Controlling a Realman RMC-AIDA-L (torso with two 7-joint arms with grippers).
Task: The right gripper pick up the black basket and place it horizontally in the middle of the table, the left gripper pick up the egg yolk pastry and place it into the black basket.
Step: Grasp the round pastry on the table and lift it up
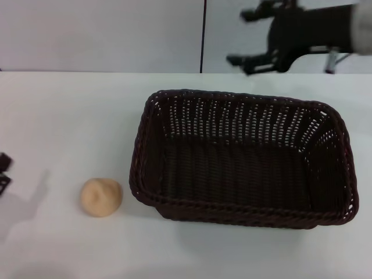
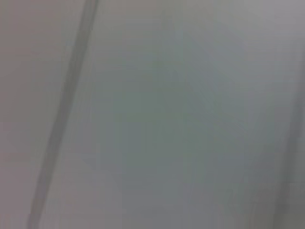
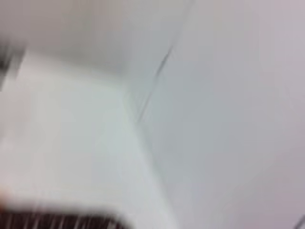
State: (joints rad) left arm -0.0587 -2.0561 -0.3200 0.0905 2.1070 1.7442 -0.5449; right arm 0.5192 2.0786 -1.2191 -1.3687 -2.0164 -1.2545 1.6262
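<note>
The black basket [image 1: 244, 165] sits on the table [image 1: 58, 116], the egg yolk pastry [image 1: 101, 197] just beside it.

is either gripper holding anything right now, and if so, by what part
Nothing is held. The right gripper hangs open and empty above the far edge of the table. The black basket and egg yolk pastry rest untouched. The left gripper sits apart at the left edge.

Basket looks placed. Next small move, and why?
Probably bring the left end effector toward the egg yolk pastry. The black basket already lies horizontally near mid-table, empty, and the right end effector is open, raised beyond its far rim. The pastry sits on the table beside the basket.
</note>
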